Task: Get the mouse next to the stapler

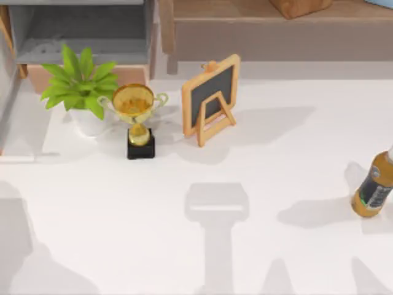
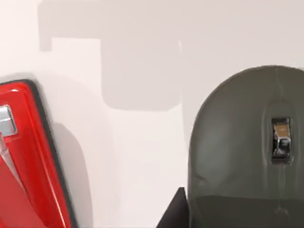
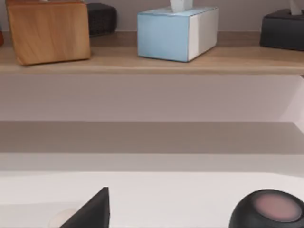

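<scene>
In our left wrist view the mouse [image 2: 247,147], dark grey-green with a small scroll wheel set in its back, lies on the white table [image 2: 142,142] close beneath the camera. The red stapler [image 2: 28,156] with its black rim lies apart from it, a strip of bare table between the two. A dark wedge of our left gripper [image 2: 175,213] shows just beside the edge of the mouse; whether that gripper is released or clenched we cannot tell. In the top view a leafy potted plant [image 1: 80,86] stands in the upper left of the frame. A gold trophy [image 1: 136,117] on a black base stands just to its right, and a small wood-framed chalkboard [image 1: 210,98] on an easel stands near the upper middle. An amber bottle [image 1: 373,187] leans at the right edge. Our right wrist view looks across the table to a wooden shelf [image 3: 152,64] that carries a wooden box [image 3: 47,31] and a pale blue tissue box [image 3: 175,31]. A dark piece of our right gripper [image 3: 92,211] shows near the camera. We cannot tell its state either.
</scene>
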`<state>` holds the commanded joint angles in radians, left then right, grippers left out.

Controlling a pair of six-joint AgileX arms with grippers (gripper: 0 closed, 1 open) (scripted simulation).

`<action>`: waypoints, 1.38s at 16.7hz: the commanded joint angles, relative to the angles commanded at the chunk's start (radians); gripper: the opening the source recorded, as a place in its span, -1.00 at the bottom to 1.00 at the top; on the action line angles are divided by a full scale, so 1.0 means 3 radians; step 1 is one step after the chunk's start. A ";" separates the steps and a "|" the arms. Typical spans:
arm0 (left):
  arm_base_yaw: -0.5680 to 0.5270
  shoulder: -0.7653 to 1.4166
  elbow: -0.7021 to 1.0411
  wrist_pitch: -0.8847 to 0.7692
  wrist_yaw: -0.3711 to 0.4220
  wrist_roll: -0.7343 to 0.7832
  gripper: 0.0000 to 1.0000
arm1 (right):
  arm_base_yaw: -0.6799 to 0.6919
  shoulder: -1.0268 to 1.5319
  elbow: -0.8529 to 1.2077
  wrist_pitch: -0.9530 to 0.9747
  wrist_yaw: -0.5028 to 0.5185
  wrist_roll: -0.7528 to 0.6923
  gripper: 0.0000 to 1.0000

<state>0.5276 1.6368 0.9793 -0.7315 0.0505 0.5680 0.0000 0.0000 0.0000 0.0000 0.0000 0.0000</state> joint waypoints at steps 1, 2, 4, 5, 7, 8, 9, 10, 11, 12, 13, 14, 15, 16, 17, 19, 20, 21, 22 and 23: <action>0.0000 0.0008 -0.0006 0.0009 0.0001 0.0000 -1.00 | 0.0000 0.0000 0.0000 0.0000 0.0000 0.0000 1.00; 0.0001 0.0020 -0.0015 0.0017 0.0001 0.0000 -1.00 | 0.0000 0.0000 0.0000 0.0000 0.0000 0.0000 1.00; 0.0003 0.0053 -0.0043 0.0028 0.0002 0.0000 -1.00 | 0.0000 0.0000 0.0000 0.0000 0.0000 0.0000 1.00; 0.0004 0.0075 -0.0063 0.0031 0.0001 0.0000 -1.00 | 0.0000 0.0000 0.0000 0.0000 0.0000 0.0000 1.00; 0.0005 0.0131 -0.0114 0.0031 0.0001 0.0000 -1.00 | 0.0000 0.0000 0.0000 0.0000 0.0000 0.0000 1.00; 0.0006 0.0161 -0.0143 0.0027 0.0000 0.0000 -1.00 | 0.0000 0.0000 0.0000 0.0000 0.0000 0.0000 1.00; 0.0006 0.0171 -0.0154 0.0026 0.0000 0.0000 -1.00 | 0.0000 0.0000 0.0000 0.0000 0.0000 0.0000 1.00; 0.0006 0.0171 -0.0154 0.0026 0.0000 0.0000 -1.00 | 0.0000 0.0000 0.0000 0.0000 0.0000 0.0000 1.00; 0.0006 0.0171 -0.0154 0.0026 0.0000 0.0000 -1.00 | 0.0000 0.0000 0.0000 0.0000 0.0000 0.0000 1.00; 0.0006 0.0171 -0.0154 0.0026 0.0000 0.0000 -1.00 | 0.0000 0.0000 0.0000 0.0000 0.0000 0.0000 1.00; 0.0006 0.0171 -0.0154 0.0026 0.0000 0.0000 -1.00 | 0.0000 0.0000 0.0000 0.0000 0.0000 0.0000 1.00; 0.0006 0.0171 -0.0154 0.0026 0.0000 0.0000 -0.85 | 0.0000 0.0000 0.0000 0.0000 0.0000 0.0000 1.00; 0.0006 0.0171 -0.0154 0.0026 0.0000 0.0000 -0.70 | 0.0000 0.0000 0.0000 0.0000 0.0000 0.0000 1.00; 0.0006 0.0171 -0.0154 0.0026 0.0000 0.0000 -0.55 | 0.0000 0.0000 0.0000 0.0000 0.0000 0.0000 1.00; 0.0006 0.0171 -0.0154 0.0026 0.0000 0.0000 -0.40 | 0.0000 0.0000 0.0000 0.0000 0.0000 0.0000 1.00; 0.0006 0.0171 -0.0154 0.0026 0.0000 0.0000 -0.10 | 0.0000 0.0000 0.0000 0.0000 0.0000 0.0000 1.00; 0.0006 0.0171 -0.0154 0.0026 0.0000 0.0000 0.06 | 0.0000 0.0000 0.0000 0.0000 0.0000 0.0000 1.00; 0.0006 0.0171 -0.0154 0.0026 0.0000 0.0000 0.21 | 0.0000 0.0000 0.0000 0.0000 0.0000 0.0000 1.00; 0.0006 0.0171 -0.0154 0.0026 0.0000 0.0000 0.36 | 0.0000 0.0000 0.0000 0.0000 0.0000 0.0000 1.00; 0.0006 0.0171 -0.0154 0.0026 0.0000 0.0000 0.51 | 0.0000 0.0000 0.0000 0.0000 0.0000 0.0000 1.00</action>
<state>0.5293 1.6882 0.9331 -0.7237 0.0505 0.5681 0.0000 0.0000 0.0000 0.0000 0.0000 0.0000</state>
